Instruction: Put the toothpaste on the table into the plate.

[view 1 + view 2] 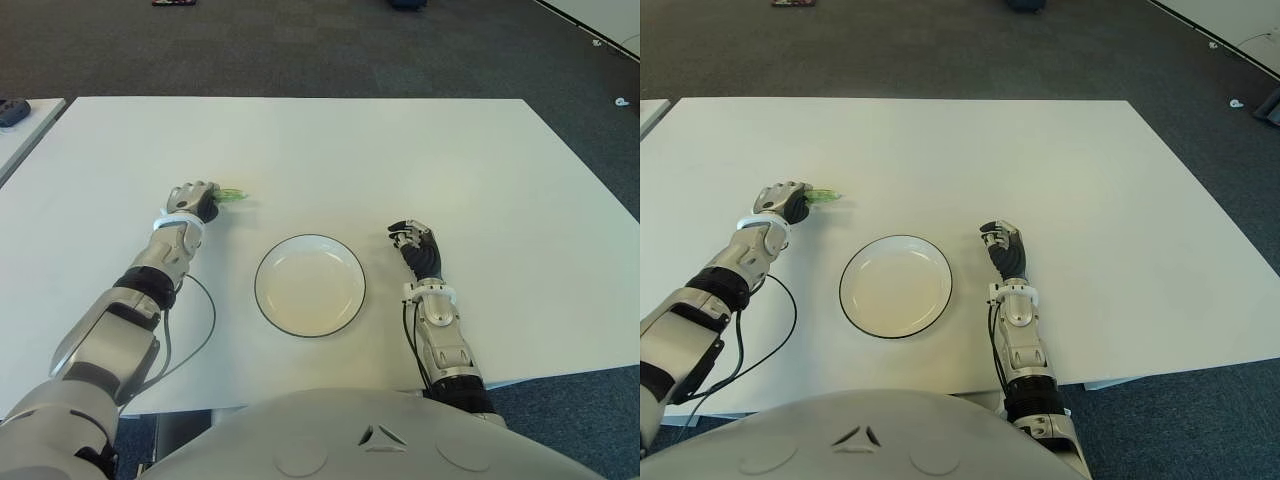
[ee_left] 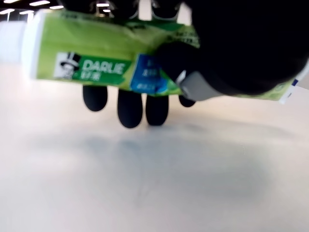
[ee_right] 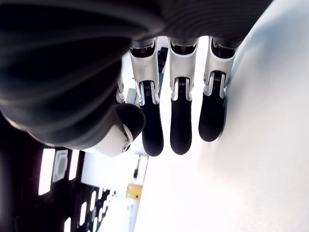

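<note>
Toothpaste tube (image 2: 101, 67), glossy green, sits clenched in the left hand (image 1: 193, 201); right hand (image 1: 417, 245) hangs relaxed, seemingly empty, beside the round plate (image 1: 268, 300).

Even overhead light fell on the broad white rectangular table (image 1: 420, 160), shadows faint. The left wrist view was softly blurred; the right wrist view glared, its upper part dark.

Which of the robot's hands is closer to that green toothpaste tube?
Left. The left hand is closed around the toothpaste tube, out beyond the plate's left side. The right hand shows right of the plate, holding nothing, with the whole plate between it and the tube.
</note>
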`<move>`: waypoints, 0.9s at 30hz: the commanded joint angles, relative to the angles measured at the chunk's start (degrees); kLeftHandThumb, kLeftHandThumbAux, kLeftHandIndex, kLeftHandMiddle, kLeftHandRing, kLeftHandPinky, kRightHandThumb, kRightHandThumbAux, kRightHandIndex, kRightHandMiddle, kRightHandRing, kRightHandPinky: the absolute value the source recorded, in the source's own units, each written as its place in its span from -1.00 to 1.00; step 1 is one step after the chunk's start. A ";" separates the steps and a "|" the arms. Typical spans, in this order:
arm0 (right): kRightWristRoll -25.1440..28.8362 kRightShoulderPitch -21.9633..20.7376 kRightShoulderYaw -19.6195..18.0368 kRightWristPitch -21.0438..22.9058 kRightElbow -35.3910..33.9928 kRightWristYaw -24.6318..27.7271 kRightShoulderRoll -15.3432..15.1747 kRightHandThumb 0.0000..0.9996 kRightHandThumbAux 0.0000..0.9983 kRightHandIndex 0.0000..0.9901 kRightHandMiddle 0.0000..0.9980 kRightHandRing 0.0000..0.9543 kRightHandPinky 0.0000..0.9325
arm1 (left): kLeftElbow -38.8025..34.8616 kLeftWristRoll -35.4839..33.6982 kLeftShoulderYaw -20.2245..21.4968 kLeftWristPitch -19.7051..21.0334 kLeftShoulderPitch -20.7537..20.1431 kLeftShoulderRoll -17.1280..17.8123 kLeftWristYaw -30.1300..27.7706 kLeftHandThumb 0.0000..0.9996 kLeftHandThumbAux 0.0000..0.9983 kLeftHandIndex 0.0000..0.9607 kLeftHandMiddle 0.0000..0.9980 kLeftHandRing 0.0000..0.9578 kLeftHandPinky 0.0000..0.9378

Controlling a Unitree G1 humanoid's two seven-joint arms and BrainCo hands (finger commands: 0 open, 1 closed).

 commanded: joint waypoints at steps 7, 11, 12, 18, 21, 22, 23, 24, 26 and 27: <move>0.54 -0.03 -0.14 0.00 0.61 0.37 0.08 0.42 0.46 -0.15 -0.15 -0.15 -0.10 | -0.23 -1.26 0.41 -1.33 2.79 -0.93 0.43 0.69 0.34 -0.13 0.18 0.61 0.61; 0.63 -0.25 -0.19 -0.41 1.13 0.38 0.11 0.42 0.46 -0.15 -0.15 -0.15 -0.11 | -0.61 -1.73 1.30 -2.91 2.98 -0.83 1.82 0.68 0.34 -0.13 0.17 0.61 0.60; 0.64 -0.26 -0.20 -0.48 1.17 0.40 0.11 0.42 0.46 -0.15 -0.15 -0.15 -0.11 | -0.67 -1.83 1.52 -3.28 2.99 -0.79 2.09 0.68 0.35 -0.13 0.17 0.61 0.59; 0.68 -0.35 -0.23 -0.62 1.39 0.46 0.16 0.42 0.47 -0.15 -0.16 -0.16 -0.12 | -2.08 -2.89 2.76 -6.28 2.72 0.26 3.00 0.68 0.35 -0.13 0.16 0.60 0.55; 0.62 -0.40 -0.23 -0.38 1.36 0.41 0.21 0.42 0.47 -0.15 -0.16 -0.16 -0.12 | -8.12 -4.69 4.66 -8.54 4.47 2.09 1.73 0.68 0.35 -0.14 0.16 0.59 0.54; 0.59 -0.42 -0.22 -0.33 1.35 0.39 0.22 0.42 0.47 -0.15 -0.16 -0.16 -0.12 | -9.75 -5.04 5.10 -8.83 5.04 2.50 1.30 0.68 0.35 -0.14 0.16 0.59 0.53; 0.51 -0.46 -0.21 -0.26 1.34 0.33 0.23 0.42 0.47 -0.15 -0.16 -0.16 -0.12 | -13.22 -5.79 5.95 -9.07 6.35 3.12 0.33 0.68 0.35 -0.14 0.15 0.58 0.53; 0.45 -0.50 -0.20 -0.20 1.34 0.28 0.23 0.42 0.47 -0.15 -0.16 -0.16 -0.12 | -15.82 -6.33 6.59 -9.17 7.36 3.56 -0.43 0.68 0.35 -0.14 0.15 0.58 0.53; 0.38 -0.57 -0.19 -0.18 1.37 0.23 0.23 0.42 0.47 -0.15 -0.16 -0.16 -0.11 | -23.24 -7.65 8.20 -8.87 10.31 4.31 -2.28 0.68 0.35 -0.14 0.15 0.58 0.53; 0.39 -0.60 -0.17 -0.17 1.37 0.24 0.24 0.42 0.47 -0.15 -0.16 -0.16 -0.11 | -26.76 -8.20 8.94 -8.86 11.74 4.47 -2.94 0.68 0.35 -0.14 0.15 0.58 0.54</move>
